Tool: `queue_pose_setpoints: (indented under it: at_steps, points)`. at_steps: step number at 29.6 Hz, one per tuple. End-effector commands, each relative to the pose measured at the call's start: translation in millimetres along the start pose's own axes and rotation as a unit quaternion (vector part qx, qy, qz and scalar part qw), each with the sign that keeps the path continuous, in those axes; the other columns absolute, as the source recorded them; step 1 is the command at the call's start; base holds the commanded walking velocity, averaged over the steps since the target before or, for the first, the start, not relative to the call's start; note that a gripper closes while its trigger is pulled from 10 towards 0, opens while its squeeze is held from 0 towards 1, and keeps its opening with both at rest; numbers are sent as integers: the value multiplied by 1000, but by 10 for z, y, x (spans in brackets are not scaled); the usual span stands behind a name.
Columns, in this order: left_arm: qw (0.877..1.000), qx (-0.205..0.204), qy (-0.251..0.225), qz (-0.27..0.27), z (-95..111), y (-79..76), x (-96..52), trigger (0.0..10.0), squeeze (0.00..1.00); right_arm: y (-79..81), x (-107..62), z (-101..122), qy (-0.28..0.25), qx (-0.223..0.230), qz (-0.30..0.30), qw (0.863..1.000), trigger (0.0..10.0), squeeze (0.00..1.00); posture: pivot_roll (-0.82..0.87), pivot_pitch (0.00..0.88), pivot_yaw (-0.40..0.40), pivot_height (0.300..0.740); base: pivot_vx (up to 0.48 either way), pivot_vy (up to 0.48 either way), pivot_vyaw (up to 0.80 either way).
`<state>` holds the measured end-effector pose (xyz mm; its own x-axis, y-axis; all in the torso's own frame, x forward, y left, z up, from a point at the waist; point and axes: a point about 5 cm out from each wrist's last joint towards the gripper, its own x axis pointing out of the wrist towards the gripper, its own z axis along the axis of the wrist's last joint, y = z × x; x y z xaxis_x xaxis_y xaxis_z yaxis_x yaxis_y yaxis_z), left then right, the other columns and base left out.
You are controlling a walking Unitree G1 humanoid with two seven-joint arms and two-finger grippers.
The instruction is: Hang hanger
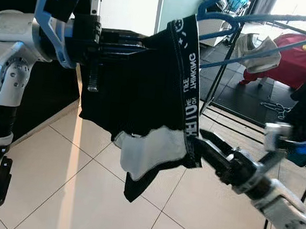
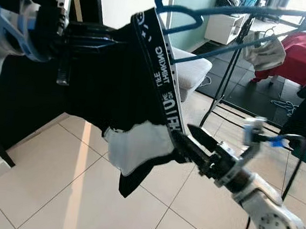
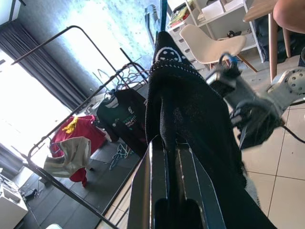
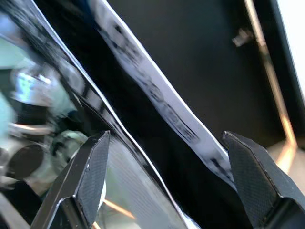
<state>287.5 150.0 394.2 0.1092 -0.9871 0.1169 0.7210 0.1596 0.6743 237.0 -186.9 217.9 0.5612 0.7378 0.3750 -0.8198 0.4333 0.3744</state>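
Here, a black garment with a white-lettered black waistband (image 1: 144, 92) is held up in the middle of the head views, draped on a blue plastic hanger (image 2: 173, 19) whose hook rises at about 1 o'clock from the fabric. The left gripper (image 1: 122, 42), coming in from 9 o'clock, has its jaws closed tight on a fold of the black cloth, as the left wrist view confirms. The right gripper (image 1: 201, 146) reaches up from 4 o'clock; its jaws stand wide apart around the lower end of the waistband, with nothing yet pinched between them.

Beyond, at 1 to 2 o'clock, a black metal drying rack (image 1: 292, 19) carries a pale grey top (image 1: 256, 51) and a dark green printed shirt (image 3: 125, 121), with a red cloth over a separate stand behind it.

For the step to go well, the hanger hook should be lifted clear above the rack's rail and lowered onto a bare stretch of it, with the garment kept from sliding off the hanger arms. The right jaws would best steady the waistband lightly, without tugging it sideways.

On the waistband, mirrored lettering can be made out as "THINKING" and "LIFE", beside a round smiley mark; the rest is too folded to be read.
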Motion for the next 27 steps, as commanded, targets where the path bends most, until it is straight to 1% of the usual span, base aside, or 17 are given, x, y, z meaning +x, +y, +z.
queue_pose_setpoints:
  at_steps: [1, 4, 6, 8, 12, 13, 14, 15, 17, 18, 20, 21, 22, 23, 24, 25, 27]
  points:
    - [1000, 6, -20, -2, 60, 0, 32, 10000, 0, 35, -58, 75, -26, 11, 13, 1000, 10000, 0, -18, 39, -33, 740, 0, 0, 0]
    - [1000, 4, -22, -3, 63, -3, 33, 10000, 0, 10, -85, 121, -38, 9, 3, 999, 10000, 0, -20, 40, -33, 740, 0, 0, 0]
    - [1000, 4, -22, -3, 63, -3, 33, 10000, 0, 10, -85, 121, -38, 9, 3, 999, 10000, 0, -20, 40, -33, 740, 0, 0, 0]
    - [1000, 2, -25, -4, 68, -8, 38, 10000, 0, -38, -94, 130, -39, 3, -16, 999, 10000, 0, -20, 40, -33, 740, 0, 0, 0]
    - [1000, 1, -27, -8, 71, -17, 46, 10000, 0, -65, -86, 130, -37, 5, -31, 999, 10000, 0, -18, 41, -32, 740, 0, 0, 0]
    - [999, -1, -30, -14, 74, -28, 56, 10000, 0, -88, -69, 79, -12, 0, -41, 999, 10000, 0, -14, 42, -34, 740, 0, 0, 0]
    - [999, -1, -30, -14, 74, -28, 56, 10000, 0, -88, -69, 79, -12, 0, -41, 999, 10000, 0, -14, 42, -34, 740, 0, 0, 0]
    - [999, -3, -33, -18, 78, -37, 63, 10000, 0, -120, -54, 8, 23, -8, -59, 998, 10000, 0, -14, 43, -35, 740, 0, 0, 0]
    - [999, -3, -33, -18, 78, -37, 63, 10000, 0, -120, -54, 8, 23, -8, -59, 998, 10000, 0, -14, 43, -35, 740, 0, 0, 0]
    - [999, -4, -37, -21, 85, -45, 69, 10000, 0, -158, -49, -72, 62, -18, -77, 995, 10000, 0, -14, 43, -35, 740, 0, 0, 0]
    - [999, -4, -37, -21, 85, -45, 69, 10000, 0, -158, -49, -72, 62, -18, -77, 995, 10000, 0, -14, 43, -35, 740, 0, 0, 0]
    - [999, -5, -43, -21, 98, -51, 69, 10000, 0, -201, -51, -155, 105, -30, -95, 989, 10000, 0, -13, 43, -36, 740, 0, 0, 0]
    - [999, -5, -43, -21, 98, -51, 69, 10000, 0, -201, -51, -155, 105, -30, -95, 989, 10000, 0, -13, 43, -36, 740, 0, 0, 0]
    - [999, -5, -49, -20, 115, -52, 63, 10000, 0, -233, -56, -214, 137, -41, -110, 984, 10000, 0, -14, 43, -37, 740, 0, 0, 0]
    - [999, -5, -49, -20, 115, -52, 63, 10000, 0, -233, -56, -214, 137, -41, -110, 984, 10000, 0, -14, 43, -37, 740, 0, 0, 0]
    - [998, -4, -54, -18, 136, -48, 48, 10000, 0, -273, -67, -264, 170, -53, -128, 976, 10000, 0, -14, 43, -37, 740, 0, 0, 0]
    - [998, -4, -54, -18, 136, -48, 48, 10000, 0, -273, -67, -264, 170, -53, -128, 976, 10000, 0, -14, 43, -37, 740, 0, 0, 0]
